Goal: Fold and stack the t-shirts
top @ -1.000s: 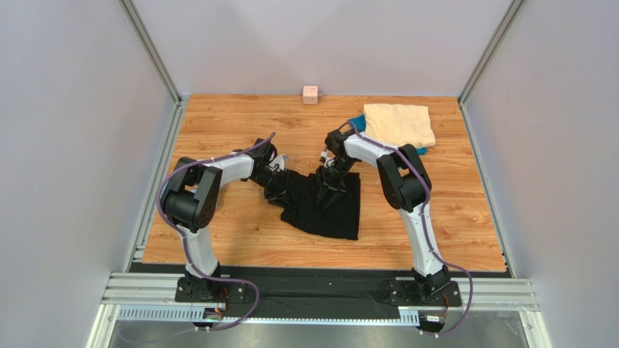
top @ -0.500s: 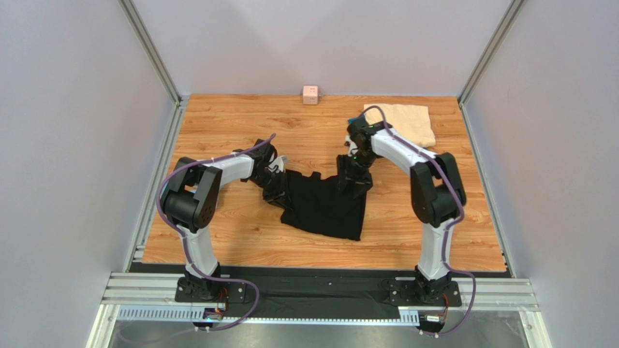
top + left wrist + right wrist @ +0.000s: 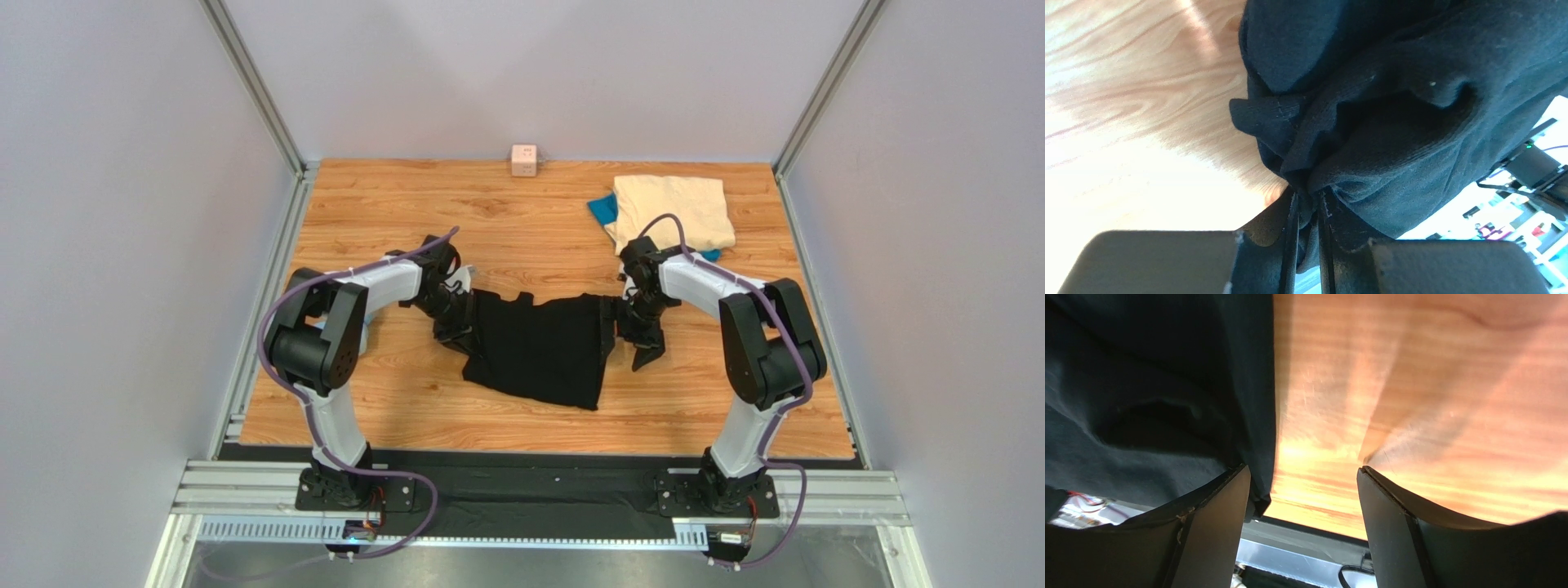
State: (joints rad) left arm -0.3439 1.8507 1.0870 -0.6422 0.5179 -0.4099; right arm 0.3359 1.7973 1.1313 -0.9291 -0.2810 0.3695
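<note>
Moved since a second ago: right arm has swung off the middle of the black t-shirt (image 3: 540,349) out to its right edge; the cloth now lies drawn wider across the bench (image 3: 368,221). The left arm has barely shifted.
Left pincer (image 3: 454,316): clenched on a bunched fold at the black t-shirt's left edge; the wrist view shows cloth pinched between the nearly closed fingers (image 3: 1290,214).
Right pincer (image 3: 640,338): released, jaws wide apart, bare wood showing between them; the shirt's right edge hangs just beside one finger (image 3: 1217,527), not gripped.
Black t-shirt: middle of the bench, between the two arms, rumpled, left side gathered, right side flatter.
Cream t-shirt (image 3: 672,208): folded, far right corner of the bench, well apart from the black one.
Blue t-shirt (image 3: 601,208): under the cream one, only its edges peeking out.
Pink cube (image 3: 524,159): at the far edge, centre.
</note>
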